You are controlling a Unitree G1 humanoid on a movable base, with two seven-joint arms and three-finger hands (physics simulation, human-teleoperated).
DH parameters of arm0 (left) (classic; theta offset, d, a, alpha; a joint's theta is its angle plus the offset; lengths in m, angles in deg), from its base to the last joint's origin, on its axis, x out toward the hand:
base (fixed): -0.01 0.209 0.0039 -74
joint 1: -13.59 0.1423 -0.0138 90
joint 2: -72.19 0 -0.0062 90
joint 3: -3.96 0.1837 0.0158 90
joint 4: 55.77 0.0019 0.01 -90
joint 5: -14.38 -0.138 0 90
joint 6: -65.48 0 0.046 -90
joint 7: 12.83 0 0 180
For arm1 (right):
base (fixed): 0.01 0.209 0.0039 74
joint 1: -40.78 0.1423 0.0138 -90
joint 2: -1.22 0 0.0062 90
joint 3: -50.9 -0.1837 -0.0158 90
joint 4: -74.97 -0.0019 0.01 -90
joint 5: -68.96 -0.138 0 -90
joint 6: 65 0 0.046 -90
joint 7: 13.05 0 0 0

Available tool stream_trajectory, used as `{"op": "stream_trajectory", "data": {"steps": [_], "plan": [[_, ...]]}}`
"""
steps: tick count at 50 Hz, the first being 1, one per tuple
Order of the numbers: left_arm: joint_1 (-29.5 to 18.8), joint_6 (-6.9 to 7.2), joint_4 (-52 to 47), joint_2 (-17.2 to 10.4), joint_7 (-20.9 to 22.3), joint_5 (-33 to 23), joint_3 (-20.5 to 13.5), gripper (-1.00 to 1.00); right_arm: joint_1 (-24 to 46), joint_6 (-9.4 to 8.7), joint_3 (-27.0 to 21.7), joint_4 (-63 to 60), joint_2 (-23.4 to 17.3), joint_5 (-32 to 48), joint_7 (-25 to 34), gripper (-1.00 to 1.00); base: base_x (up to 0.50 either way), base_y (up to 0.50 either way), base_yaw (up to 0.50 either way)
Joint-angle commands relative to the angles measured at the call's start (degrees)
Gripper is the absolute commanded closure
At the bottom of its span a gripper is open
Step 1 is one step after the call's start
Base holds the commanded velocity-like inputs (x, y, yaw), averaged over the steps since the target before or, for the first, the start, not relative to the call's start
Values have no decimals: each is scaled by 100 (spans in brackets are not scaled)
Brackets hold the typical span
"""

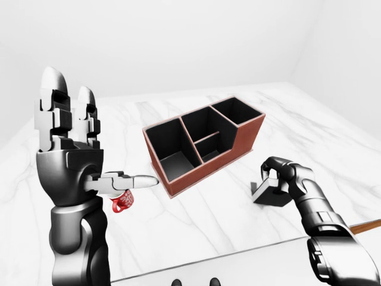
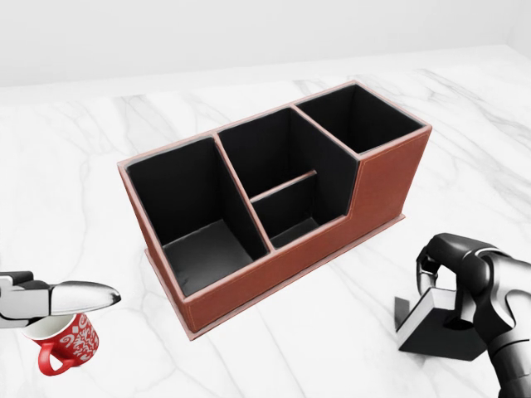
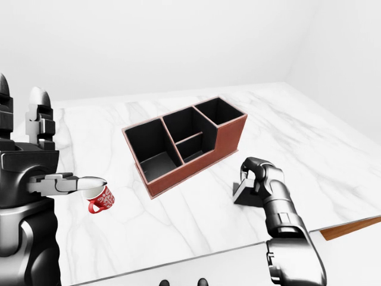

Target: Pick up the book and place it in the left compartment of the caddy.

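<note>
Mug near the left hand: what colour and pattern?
Red mug with white swirly markings, clearest in the head view.

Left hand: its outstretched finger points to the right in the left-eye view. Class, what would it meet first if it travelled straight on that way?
Probably the caddy. The left hand points at its near left corner, though depth is unclear.

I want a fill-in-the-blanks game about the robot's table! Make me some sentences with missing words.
1. The right hand has its fingers closed around the ____.
2. The mug under the left hand is coloured ____.
3. The caddy stands on a marble table, and all its compartments are ____.

Missing words: book; red; empty
</note>
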Motion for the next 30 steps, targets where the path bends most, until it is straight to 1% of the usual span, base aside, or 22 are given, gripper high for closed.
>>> {"op": "stream_trajectory", "data": {"steps": [1,8,22,30], "plan": [[-15,0,-53,-11,-12,38,-25,-100,-236,0,-198,-973,-35,185,586,100,0,0,0],[-58,0,-85,-34,-26,82,-61,-100,-450,0,-376,-1866,-47,398,1101,100,0,0,0],[-56,0,-156,-44,-39,117,-70,-100,-357,0,-487,-2849,64,724,1102,100,0,0,0],[-37,0,-108,-46,-18,136,-93,-100,-161,0,-549,-3556,103,851,1102,100,0,0,0]]}}
